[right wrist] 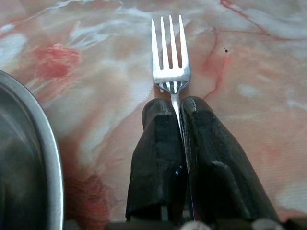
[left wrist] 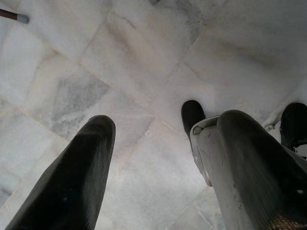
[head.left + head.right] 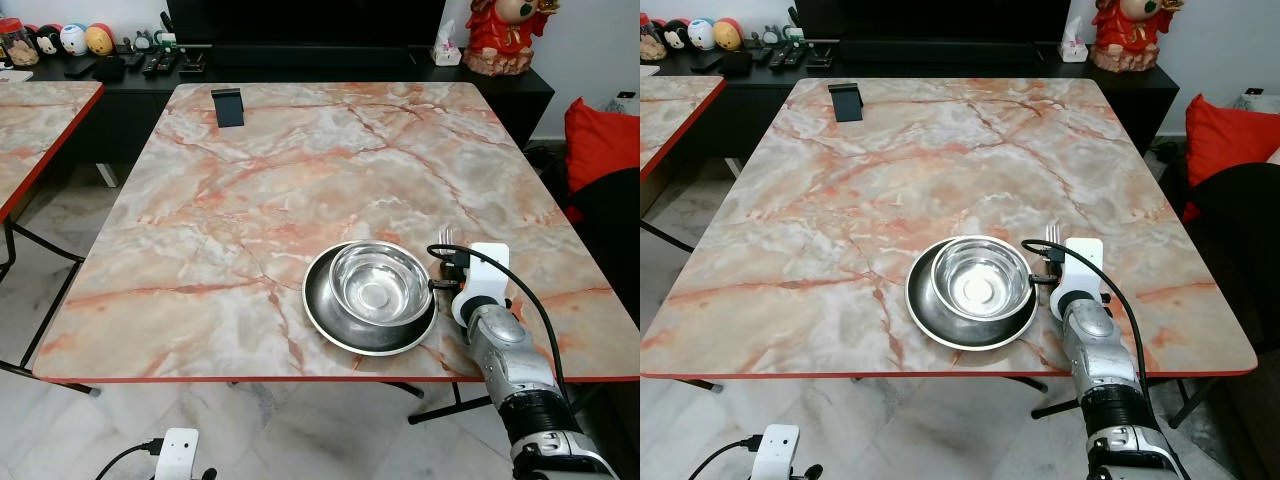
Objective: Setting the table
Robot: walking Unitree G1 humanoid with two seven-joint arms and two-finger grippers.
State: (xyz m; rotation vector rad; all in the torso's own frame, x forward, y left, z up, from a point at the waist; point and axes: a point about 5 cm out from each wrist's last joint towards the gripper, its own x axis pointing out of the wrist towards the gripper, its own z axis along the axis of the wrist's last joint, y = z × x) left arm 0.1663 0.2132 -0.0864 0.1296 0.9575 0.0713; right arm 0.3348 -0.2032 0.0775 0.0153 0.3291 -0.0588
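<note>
the left gripper (image 2: 158, 158) hangs idle below the table edge at about seven o'clock in the head views, its two black fingers (image 2: 72, 177) spread wide apart over pale marble floor tiles (image 2: 144, 62), holding nothing.

on the marble-patterned table (image 3: 300, 180), at roughly five o'clock from its middle and close to the near edge, sits a steel plate (image 3: 330, 320) with a steel bowl (image 3: 380, 280) resting inside it, toward the plate's two o'clock side. a small dark stand (image 3: 228, 106) sits far off at about eleven o'clock, near the table's far edge.

just beside the plate at three o'clock is the right gripper (image 1: 180, 108), reaching in over the near edge on its silver arm (image 3: 515, 365). its fingers (image 1: 158, 148) are pressed together, clamped on the handle of a fork (image 1: 169, 52), which passes through the narrow seam between them. the fork's tines point toward twelve o'clock, away from the robot, and lie low over the tabletop; whether they touch it cannot be told. the plate's rim lies close to the fork at nine o'clock but apart from it.
</note>
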